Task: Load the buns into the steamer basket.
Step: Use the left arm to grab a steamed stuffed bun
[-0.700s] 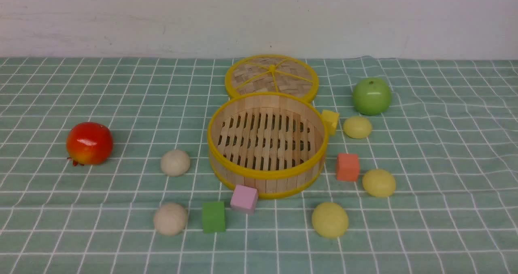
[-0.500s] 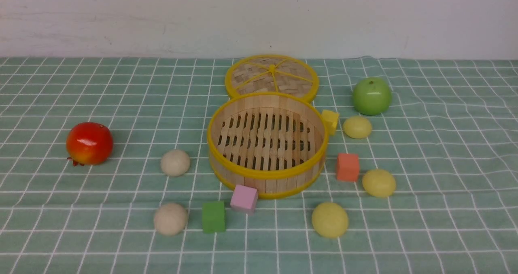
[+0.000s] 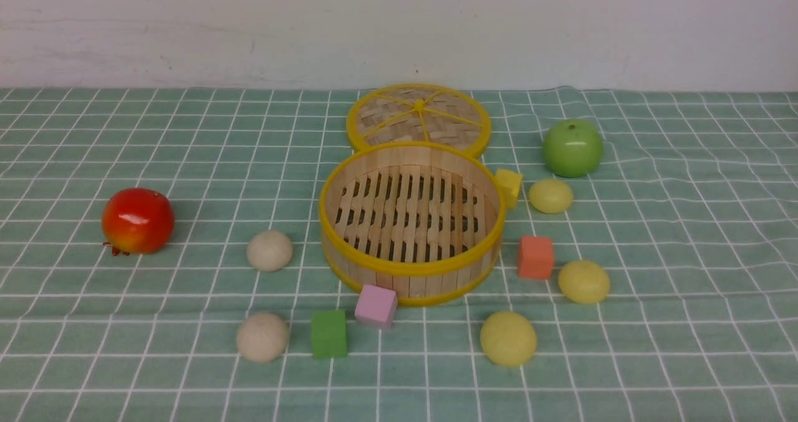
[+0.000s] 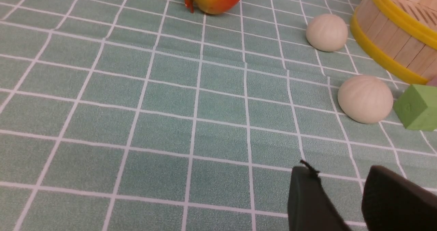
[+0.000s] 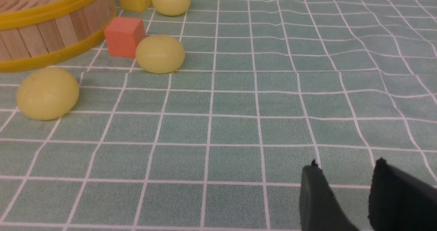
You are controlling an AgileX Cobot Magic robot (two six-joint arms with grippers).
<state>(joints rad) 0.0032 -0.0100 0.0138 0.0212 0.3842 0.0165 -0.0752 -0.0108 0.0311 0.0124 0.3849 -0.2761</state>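
The steamer basket (image 3: 411, 266) stands mid-table with nothing in it. Two beige buns (image 3: 269, 250) (image 3: 262, 337) lie to its left. Three yellow buns (image 3: 550, 196) (image 3: 583, 281) (image 3: 508, 338) lie to its right and front. No gripper shows in the front view. My left gripper (image 4: 341, 171) is open and empty over bare cloth, short of the nearer beige bun (image 4: 365, 99). My right gripper (image 5: 346, 164) is open and empty over bare cloth, well away from the yellow buns (image 5: 47, 92) (image 5: 160, 53).
The woven lid (image 3: 418, 118) lies behind the basket. A green apple (image 3: 572, 148) sits at the back right and a red fruit (image 3: 138, 220) at the left. Yellow (image 3: 509, 185), orange (image 3: 535, 257), pink (image 3: 376, 306) and green (image 3: 328, 333) cubes lie around the basket.
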